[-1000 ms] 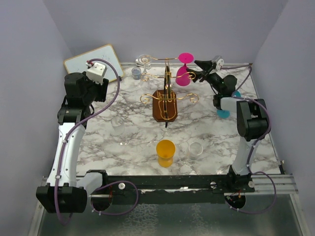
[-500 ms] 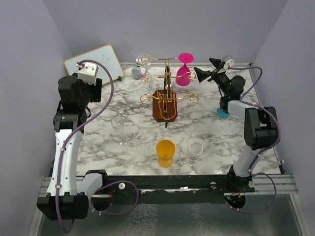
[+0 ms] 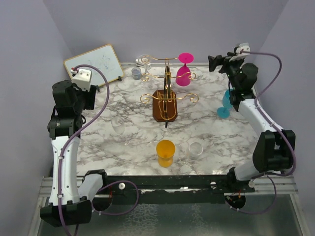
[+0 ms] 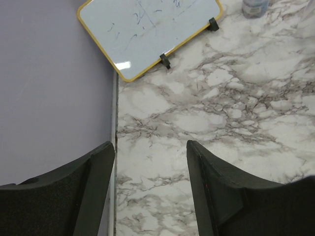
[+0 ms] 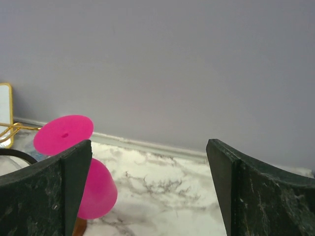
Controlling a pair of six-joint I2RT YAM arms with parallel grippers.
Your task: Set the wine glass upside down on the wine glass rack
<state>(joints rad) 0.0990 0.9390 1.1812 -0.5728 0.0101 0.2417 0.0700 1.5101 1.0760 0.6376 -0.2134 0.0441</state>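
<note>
Pink glass (image 3: pixel 183 77) hangs bowl-down on the rear right arm of the rack (image 3: pixel 166 105), right claw (image 5: pixel 148 145) wide open and empty near it, left claw (image 4: pixel 149 147) parted, empty over the counter (image 4: pixel 246 123); best draw the right one up and away, clear of the foot.

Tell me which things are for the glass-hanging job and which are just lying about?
For the job: rack, pink glass hanging on it upside down.
Just lying about: whiteboard, orange cup, blue glass, small grey jar.
</note>
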